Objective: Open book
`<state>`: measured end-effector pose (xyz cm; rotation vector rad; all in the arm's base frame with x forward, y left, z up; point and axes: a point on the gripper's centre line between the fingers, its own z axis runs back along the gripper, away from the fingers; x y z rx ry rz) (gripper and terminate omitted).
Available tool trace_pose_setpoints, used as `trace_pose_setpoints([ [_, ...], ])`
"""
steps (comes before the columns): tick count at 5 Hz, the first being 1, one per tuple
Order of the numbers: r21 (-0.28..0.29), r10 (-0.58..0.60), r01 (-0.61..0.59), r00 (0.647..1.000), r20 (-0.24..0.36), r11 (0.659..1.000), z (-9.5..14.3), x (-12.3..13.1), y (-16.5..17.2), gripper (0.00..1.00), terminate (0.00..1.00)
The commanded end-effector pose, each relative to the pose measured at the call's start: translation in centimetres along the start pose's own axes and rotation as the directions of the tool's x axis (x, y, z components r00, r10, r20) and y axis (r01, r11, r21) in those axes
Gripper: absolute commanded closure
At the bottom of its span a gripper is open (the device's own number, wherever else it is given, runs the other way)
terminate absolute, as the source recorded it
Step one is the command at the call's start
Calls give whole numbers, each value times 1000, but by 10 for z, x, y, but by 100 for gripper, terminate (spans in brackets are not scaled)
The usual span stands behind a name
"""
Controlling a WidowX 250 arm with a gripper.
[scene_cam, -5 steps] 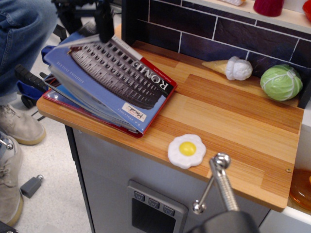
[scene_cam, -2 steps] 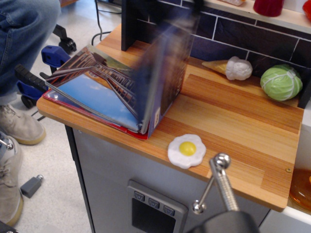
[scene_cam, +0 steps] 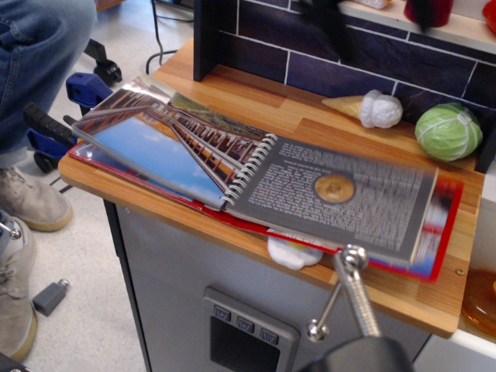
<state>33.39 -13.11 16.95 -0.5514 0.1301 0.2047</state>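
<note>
The spiral-bound book (scene_cam: 256, 178) lies open and flat on the wooden counter (scene_cam: 325, 116). Its left side shows blue and brown photo pages (scene_cam: 155, 147). Its right side shows a dark grey text page with a round coin picture (scene_cam: 335, 188), with the red outer board (scene_cam: 446, 225) under it. My gripper (scene_cam: 376, 17) is above and behind the book at the top edge, seen only as two dark blurred pieces standing apart. It touches nothing.
A toy fried egg (scene_cam: 291, 252) sticks out from under the right pages. A toy ice-cream cone (scene_cam: 368, 107) and a green cabbage (scene_cam: 448, 130) lie at the back right. A metal handle (scene_cam: 349, 298) stands in the foreground. A person's legs (scene_cam: 35, 70) are at the left.
The blue cover swung up from the left, stood upright, then fell flat to the right, covering most of the egg. My gripper moved from the book's left to the upper right and let go.
</note>
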Motion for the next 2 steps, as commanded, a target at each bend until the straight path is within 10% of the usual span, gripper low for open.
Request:
trace_pose_setpoints([
  [1, 199, -61, 31, 988, 145, 979, -5, -13, -31, 0, 0],
  [2, 269, -33, -33, 970, 240, 962, -3, -21, -12, 0, 100],
])
